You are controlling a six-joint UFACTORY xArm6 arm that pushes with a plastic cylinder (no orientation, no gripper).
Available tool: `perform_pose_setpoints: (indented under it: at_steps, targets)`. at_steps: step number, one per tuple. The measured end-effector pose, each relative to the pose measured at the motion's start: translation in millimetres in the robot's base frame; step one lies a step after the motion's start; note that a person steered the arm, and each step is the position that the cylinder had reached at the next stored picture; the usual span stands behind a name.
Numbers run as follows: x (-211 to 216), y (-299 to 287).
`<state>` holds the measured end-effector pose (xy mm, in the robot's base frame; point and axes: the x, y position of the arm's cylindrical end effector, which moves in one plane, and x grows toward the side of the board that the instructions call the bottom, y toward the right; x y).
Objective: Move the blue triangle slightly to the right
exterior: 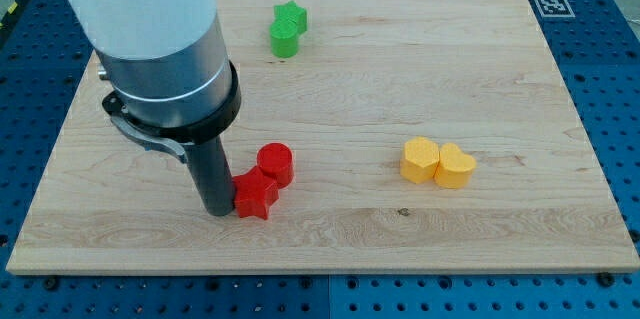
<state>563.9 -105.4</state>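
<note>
No blue triangle shows in the camera view; the arm's wide body covers the board's upper left, so I cannot tell whether it lies behind it. My tip (214,210) rests on the board at the lower left. It touches the left side of a red star block (256,196). A red cylinder (276,163) sits just up and right of the red star, against it.
A green star block (288,29) lies near the view's top, right of the arm. A yellow hexagon-like block (420,159) and a yellow heart block (455,166) sit side by side at the right. The wooden board (500,239) ends in blue perforated table.
</note>
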Motion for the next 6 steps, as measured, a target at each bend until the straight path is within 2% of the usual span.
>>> perform_pose_setpoints:
  at_steps: [1, 2, 3, 4, 5, 6]
  targets:
    - [2, -17]
    - [-7, -74]
    - [-41, -135]
    - [-77, -172]
    - [-116, -134]
    - [-113, -127]
